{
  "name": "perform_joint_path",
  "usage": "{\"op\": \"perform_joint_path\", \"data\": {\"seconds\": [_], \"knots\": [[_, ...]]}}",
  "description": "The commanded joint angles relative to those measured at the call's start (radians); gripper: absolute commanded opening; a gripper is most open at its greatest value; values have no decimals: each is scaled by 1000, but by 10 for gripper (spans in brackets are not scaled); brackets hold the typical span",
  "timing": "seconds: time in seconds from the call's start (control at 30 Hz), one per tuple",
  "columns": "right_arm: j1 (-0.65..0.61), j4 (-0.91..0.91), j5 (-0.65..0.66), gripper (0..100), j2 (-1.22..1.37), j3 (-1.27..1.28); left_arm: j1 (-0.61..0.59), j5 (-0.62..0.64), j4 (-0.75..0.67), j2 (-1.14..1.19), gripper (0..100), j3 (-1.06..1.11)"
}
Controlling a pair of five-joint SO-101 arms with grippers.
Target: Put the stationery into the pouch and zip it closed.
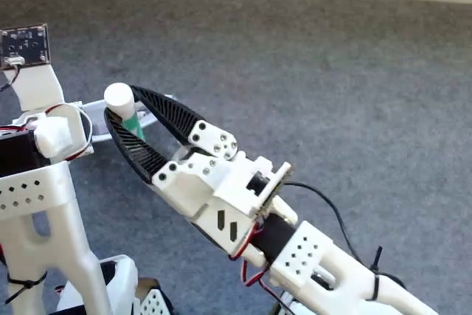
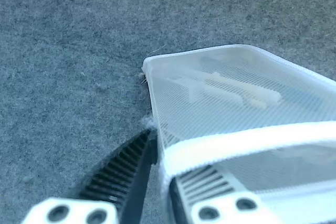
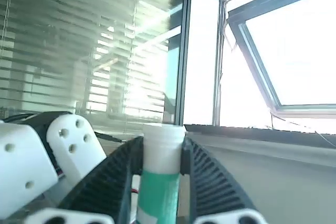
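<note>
Loading step: glue stick [image 1: 119, 97] poised at the pouch [image 2: 236, 93].
Your right gripper [image 3: 160, 148] clamps it, the left gripper [image 2: 157, 156] pinches the rim; lower it in.

White-capped green glue stick [image 3: 157, 184], translucent mesh pouch [image 2: 231, 95]

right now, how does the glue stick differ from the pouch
The glue stick is a round tube, white cap over green body; the pouch is flat, see-through white mesh. The glue stick is clamped lengthwise in the right gripper; the pouch is pinched at its edge by the left gripper. Both are held in a gripper.
</note>
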Motion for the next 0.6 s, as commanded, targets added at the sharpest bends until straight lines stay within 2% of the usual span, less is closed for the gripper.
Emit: {"op": "perform_joint_path", "data": {"seconds": [0.0, 0.13, 0.37, 0.57], "knots": [[-5, -111, 11, 3, 79, -5, 18, -5, 3, -47, 9, -13], [-4, -236, 11, 3, 197, -2, 18, -5, 3, -47, 9, -13], [70, -487, 11, 3, 410, -8, 18, -5, 3, -47, 9, -13], [71, -532, 6, 3, 541, -10, 18, -5, 3, -47, 9, -13]]}}
